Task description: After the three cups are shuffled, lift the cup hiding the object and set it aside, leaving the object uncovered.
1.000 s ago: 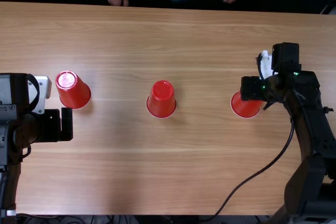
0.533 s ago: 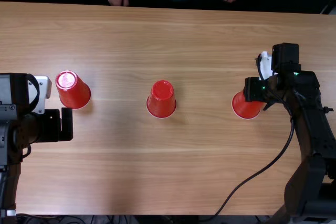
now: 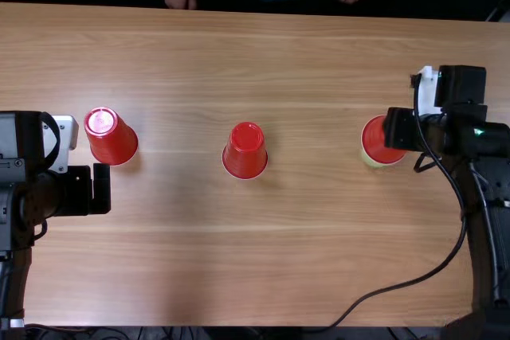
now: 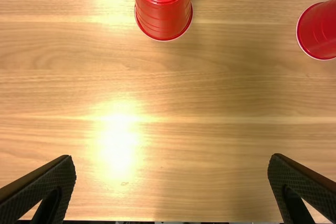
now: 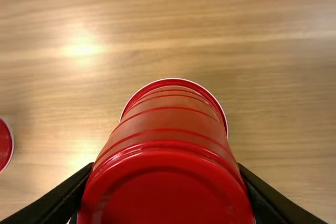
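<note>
Upward since a second ago: my right gripper [image 3: 390, 131], fingers clamped on the right cup [image 3: 376, 142], now sits higher over the table. Open wood surrounds the middle cup [image 3: 245, 150]. The yellowish sliver [image 3: 371, 162] under the held cup's rim is the hidden object. Left gripper [image 4: 170, 158] gapes wide near the left cup [image 3: 110, 135].

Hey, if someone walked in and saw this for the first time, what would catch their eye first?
Two upside-down red cups stand on the wooden table, the left cup and the middle cup, and the right cup is held above it. The right claw is shut on the right cup, with a pale yellowish edge peeking out at its rim.
</note>
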Controlling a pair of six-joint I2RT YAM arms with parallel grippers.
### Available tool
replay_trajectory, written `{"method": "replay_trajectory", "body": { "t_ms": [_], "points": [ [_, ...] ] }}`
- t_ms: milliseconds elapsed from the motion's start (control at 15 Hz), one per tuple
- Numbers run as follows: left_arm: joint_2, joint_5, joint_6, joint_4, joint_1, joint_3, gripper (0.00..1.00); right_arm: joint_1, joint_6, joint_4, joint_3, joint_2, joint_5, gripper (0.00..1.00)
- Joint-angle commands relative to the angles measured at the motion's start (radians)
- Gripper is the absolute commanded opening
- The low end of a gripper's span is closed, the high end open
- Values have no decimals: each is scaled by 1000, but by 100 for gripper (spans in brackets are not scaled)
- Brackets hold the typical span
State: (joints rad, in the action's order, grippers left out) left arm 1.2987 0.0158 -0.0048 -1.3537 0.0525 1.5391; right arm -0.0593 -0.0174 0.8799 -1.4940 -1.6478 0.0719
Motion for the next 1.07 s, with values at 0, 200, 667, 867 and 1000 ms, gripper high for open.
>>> {"method": "replay_trajectory", "body": {
  "t_ms": [0,200,667,867,1000],
  "points": [
    [-3,14,-1,3,-3,7,100,-14,14,14,-20,48,11,25],
    [-6,15,3,3,-5,1,100,-159,1,29,5,103,11,25],
    [-6,15,3,3,-6,-5,100,-326,-51,29,215,161,9,28],
    [-7,15,3,3,-6,-7,100,-333,-51,23,285,157,5,31],
    [-10,15,3,1,-6,-13,100,-332,-51,23,302,152,7,37]
  ]
}}
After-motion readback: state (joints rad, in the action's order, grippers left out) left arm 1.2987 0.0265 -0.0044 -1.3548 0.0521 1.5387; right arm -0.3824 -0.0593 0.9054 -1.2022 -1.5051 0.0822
